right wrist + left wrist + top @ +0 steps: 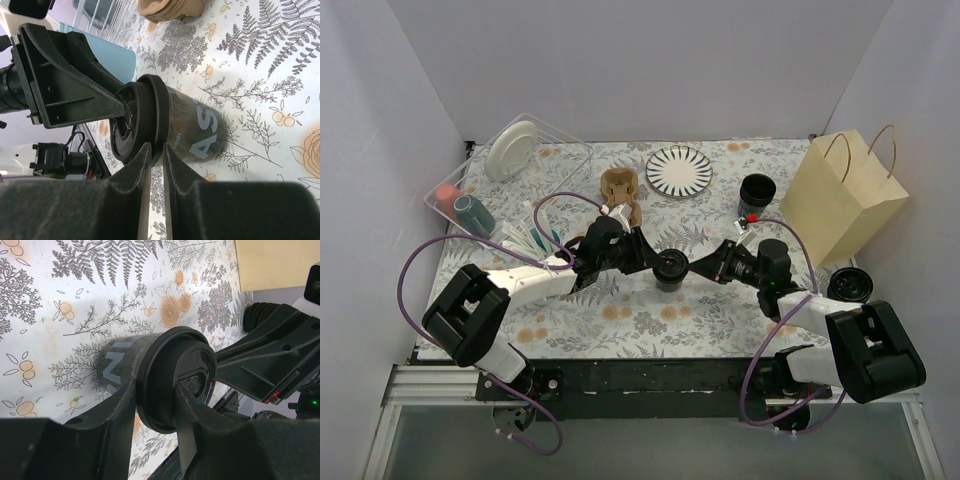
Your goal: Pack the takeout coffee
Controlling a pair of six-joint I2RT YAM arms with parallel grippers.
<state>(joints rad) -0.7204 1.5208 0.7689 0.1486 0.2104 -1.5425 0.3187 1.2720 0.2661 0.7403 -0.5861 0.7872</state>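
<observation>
**Top view.** Two arms reach in from the bottom corners and meet at mid-frame. One centre cup (670, 270), dark with a black lid, stands on the floral table (650, 320) between the left gripper (655, 262) and the right gripper (700, 266), which close in on it from either side. A second black-topped cup (850, 285) sits at lower right, at the foot of the one paper bag (845, 195). A third dark cup (757, 190) stands left of the bag; I cannot tell whether it is lidded. There is also one striped plate (679, 170), one brown carrier (620, 188) and one white wire dish rack at upper left.

**Left wrist.** The left gripper (156, 390) has its jaws partly open and straddling the rim of the lid (195, 365). One finger sits on the cup-wall side and the other lies across the lid's top; both appear to touch it. The right gripper (222, 357) meets the lid from the right of the frame.

**Right wrist.** The right gripper (153, 147) has its jaws almost together, pinching the lid's rim at their tips. The cup's printed wall lies to the right of them.
</observation>
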